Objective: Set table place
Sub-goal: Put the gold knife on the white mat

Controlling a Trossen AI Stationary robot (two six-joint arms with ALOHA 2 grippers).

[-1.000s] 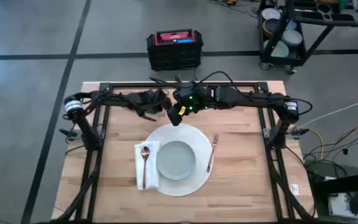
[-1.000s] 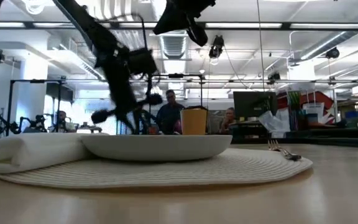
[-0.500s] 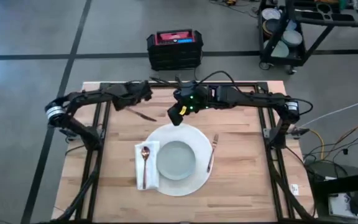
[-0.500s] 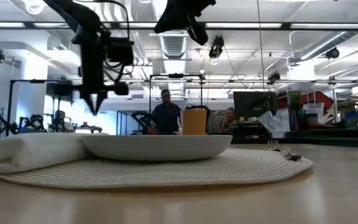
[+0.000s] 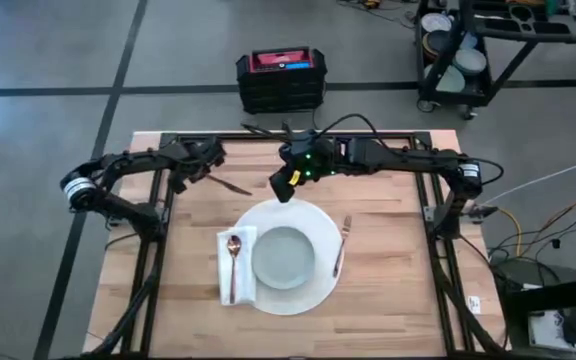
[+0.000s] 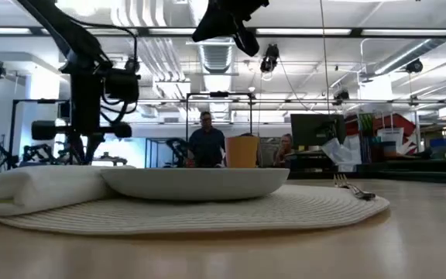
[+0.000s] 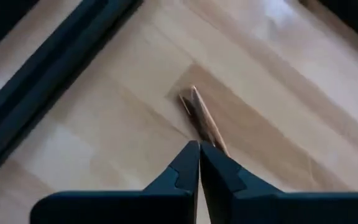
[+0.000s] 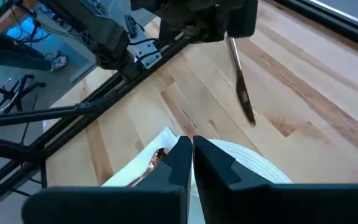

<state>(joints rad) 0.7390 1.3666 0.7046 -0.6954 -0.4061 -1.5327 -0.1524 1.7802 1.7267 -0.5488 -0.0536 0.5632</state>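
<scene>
Light-wood table (image 5: 388, 290) in an open workshop, white mat (image 5: 313, 222) at centre under plate (image 5: 284, 257), knife (image 5: 230, 186) beside left gripper (image 5: 193, 170), right gripper (image 5: 284, 186) over mat's far edge, both closed, empty.

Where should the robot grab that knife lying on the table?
Probably the knife by its thin handle end, the end nearest the left gripper. Come straight down from above, fingers across its narrow width, because it lies flat on the table.

The left hand (image 7: 199, 163) hides the near end of the knife (image 7: 202, 118); the white mat (image 8: 253, 169) is cut off by the right wrist view's edge.
</scene>
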